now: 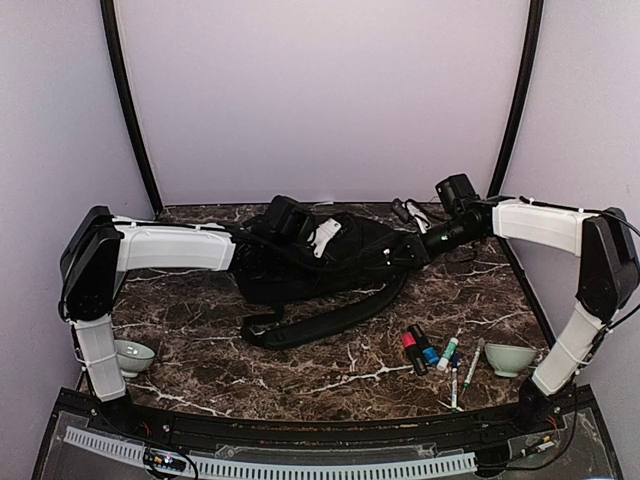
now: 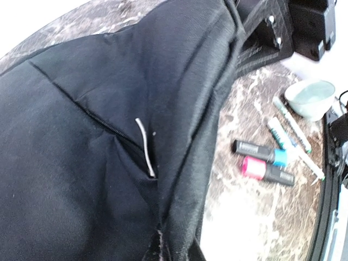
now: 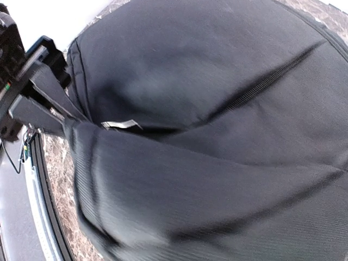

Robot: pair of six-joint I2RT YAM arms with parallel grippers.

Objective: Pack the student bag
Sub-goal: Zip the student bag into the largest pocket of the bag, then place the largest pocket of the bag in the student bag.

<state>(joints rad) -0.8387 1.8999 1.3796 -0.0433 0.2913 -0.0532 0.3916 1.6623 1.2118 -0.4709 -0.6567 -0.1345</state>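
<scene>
The student bag (image 1: 330, 262), a large black backpack, lies across the middle of the marble table with a strap (image 1: 310, 325) trailing toward the front. My left gripper (image 1: 300, 240) reaches in from the left and is buried in the bag's top. The right gripper (image 1: 402, 250) meets the bag's right end. In the left wrist view black fabric (image 2: 98, 136) with a zipper and a white pull cord (image 2: 145, 147) bunches toward the hidden jaws. Taut black fabric (image 3: 217, 81) covers the right wrist view, hiding those fingers too. Both grippers are shut on bag cloth.
Several markers (image 1: 432, 352) lie loose at the front right, also seen beside the bag in the left wrist view (image 2: 266, 163). A pale green bowl (image 1: 508, 358) stands right of them and another bowl (image 1: 133, 355) stands by the left arm's base. Purple walls enclose the table.
</scene>
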